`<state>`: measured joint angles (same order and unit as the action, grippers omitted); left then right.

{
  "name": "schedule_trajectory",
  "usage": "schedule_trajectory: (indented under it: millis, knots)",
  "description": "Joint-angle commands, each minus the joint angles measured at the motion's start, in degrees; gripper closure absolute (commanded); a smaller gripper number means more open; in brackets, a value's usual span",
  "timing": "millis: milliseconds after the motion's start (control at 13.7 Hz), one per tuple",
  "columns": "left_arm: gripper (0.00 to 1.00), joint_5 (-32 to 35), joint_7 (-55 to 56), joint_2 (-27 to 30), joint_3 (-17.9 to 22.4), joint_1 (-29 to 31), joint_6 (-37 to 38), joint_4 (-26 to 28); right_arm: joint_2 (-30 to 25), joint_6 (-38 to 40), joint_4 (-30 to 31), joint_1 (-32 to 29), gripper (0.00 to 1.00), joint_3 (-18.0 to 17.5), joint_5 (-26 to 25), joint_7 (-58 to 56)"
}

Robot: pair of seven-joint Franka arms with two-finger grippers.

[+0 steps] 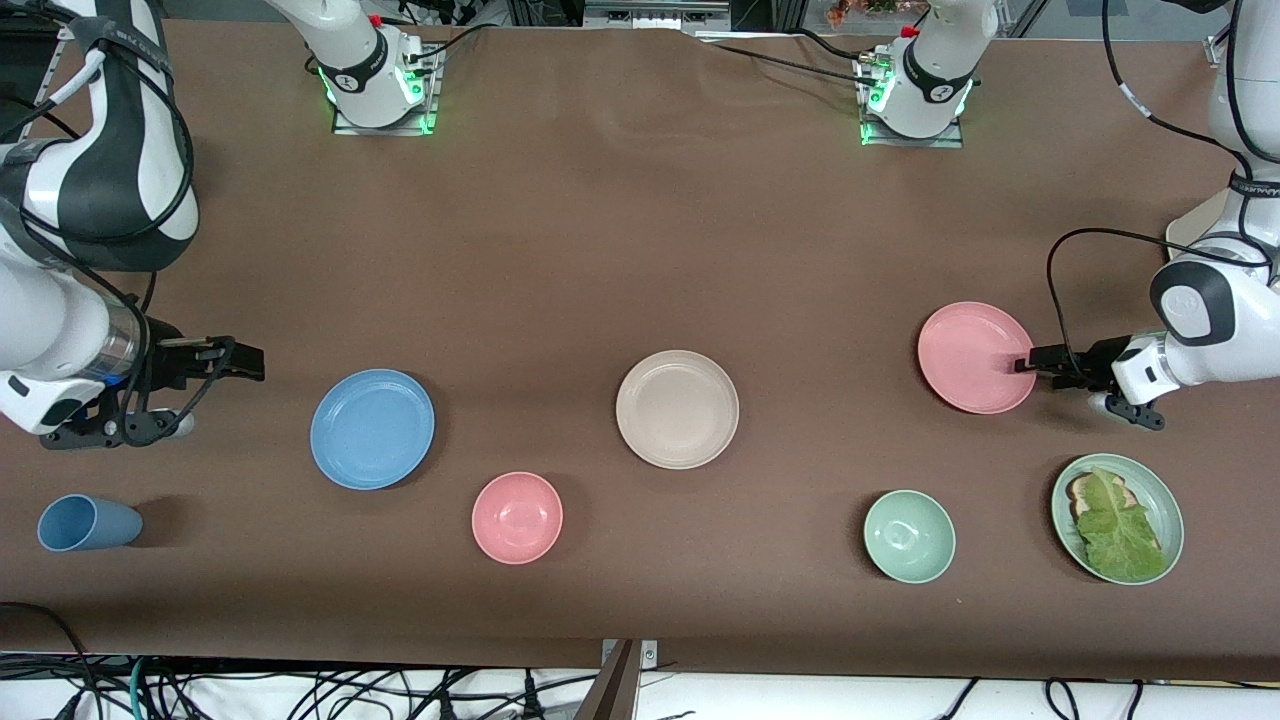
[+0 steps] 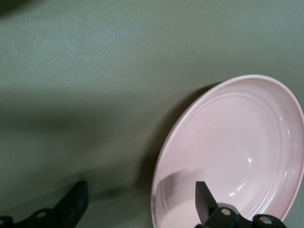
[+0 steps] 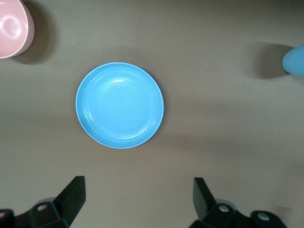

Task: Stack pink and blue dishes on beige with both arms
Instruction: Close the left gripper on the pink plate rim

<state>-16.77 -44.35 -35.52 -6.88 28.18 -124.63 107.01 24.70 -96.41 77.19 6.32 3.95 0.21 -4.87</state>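
The brown cloth-covered surface (image 1: pixel 640 250) carries three wide, shallow, round plates in a loose row.

The cream-beige plate (image 1: pixel 677 408) lies flat near the middle of the surface, with nothing on it. The light blue plate (image 1: pixel 372 428) (image 3: pixel 119 105) lies flat toward the right arm's end, well apart from the beige one. The pink plate (image 1: pixel 976 357) (image 2: pixel 232 152) lies toward the left arm's end, also well apart from the beige one.

Left end effector (image 1: pixel 1028 361) (image 2: pixel 142 202): low at the pink plate's rim on the side toward the left arm's end. Fingers spread; one finger (image 2: pixel 205 198) stands over the plate's inner face, the other outside the rim. No clamping contact can be confirmed.

Right end effector (image 1: pixel 252 362) (image 3: pixel 137 197): raised near the surface edge at the right arm's end, beside the blue plate and clear of it. Fingers spread, holding nothing.

Other items along the edge nearest the front camera: a blue cup (image 1: pixel 88 523) lying on its side, a small pink bowl (image 1: pixel 517 517), a small pale green bowl (image 1: pixel 909 536), and a pale green plate (image 1: pixel 1165 500) holding lettuce.
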Motion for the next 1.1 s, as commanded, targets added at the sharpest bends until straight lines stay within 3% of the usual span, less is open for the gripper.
schedule_trajectory:
  millis: [0, 220, 293, 366, 440, 513, 1026]
  knots:
    - [0.01, -4.92, -2.14, 2.74, -0.24, 0.83, 0.08, 5.30, -0.26, -0.09, -0.02, 0.10, 0.00, -0.26, -0.65, -0.49]
    - [0.01, -7.48, -2.14, 3.27, -0.15, 1.79, 0.08, 7.95, -0.26, -0.09, -0.02, 0.10, 0.00, -0.26, -0.65, -0.40]
    - [0.08, -7.75, -2.14, 3.27, -0.15, 2.06, 0.00, 8.30, -0.26, 0.00, -0.02, 0.10, 0.00, -0.26, -0.65, -0.40]
    - [0.50, -7.75, -2.14, 3.27, -0.15, 2.15, 0.00, 8.31, -0.26, -0.09, -0.02, 0.01, 0.00, -0.26, -0.65, -0.40]
    - [0.78, -7.75, -2.14, 3.27, -0.15, 2.15, 0.08, 8.13, -0.26, -0.09, -0.02, -0.08, 0.00, -0.26, -0.65, -0.58]
    - [0.97, -7.75, -2.14, 3.27, -0.06, 2.50, 0.78, 7.78, -0.26, -0.09, -0.02, -0.17, 0.00, -0.26, -0.65, -0.58]
    - [1.00, -7.57, -1.18, 3.27, -0.24, 2.06, 9.57, 2.52, -0.17, -0.27, 0.06, -0.08, 0.00, -0.26, -0.56, -0.58]
